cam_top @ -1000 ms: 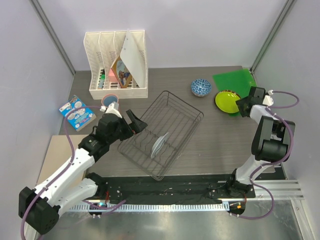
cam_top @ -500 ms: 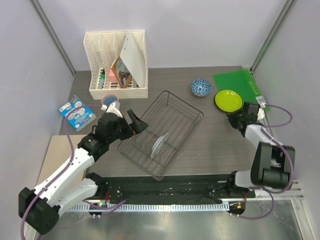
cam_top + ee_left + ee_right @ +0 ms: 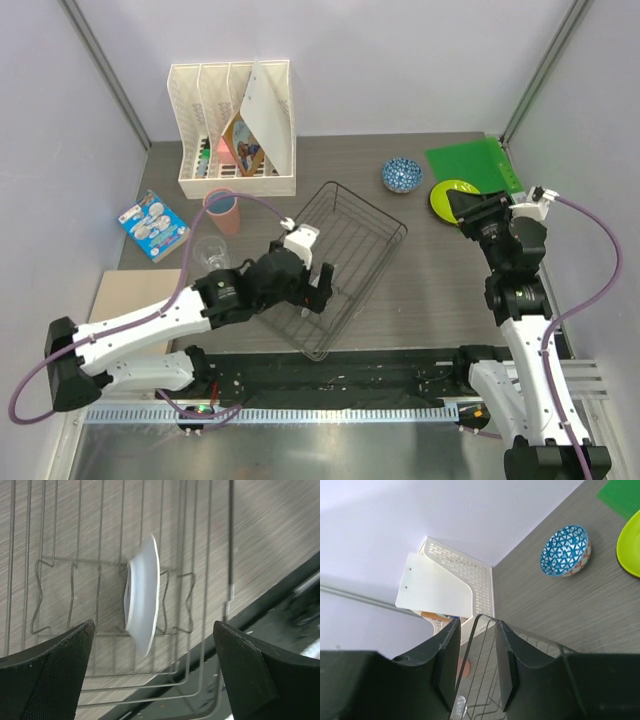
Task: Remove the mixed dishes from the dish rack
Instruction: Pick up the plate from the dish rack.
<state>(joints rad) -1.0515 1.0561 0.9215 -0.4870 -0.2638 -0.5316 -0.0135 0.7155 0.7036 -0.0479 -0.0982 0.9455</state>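
Wire rack [image 3: 360, 235]; glossy wht plate [image 3: 142, 595]

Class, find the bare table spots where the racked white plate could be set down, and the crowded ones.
Free: table between dish rack and right arm, nearer than blue bowl and green plate. Crowded: left of rack, by pink cup and glass tumbler.

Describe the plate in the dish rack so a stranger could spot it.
Find the black wire dish rack at centre. Near its front end a white plate stands on edge between the prongs. It is the only dish inside; the lime plate and blue bowl sit outside.
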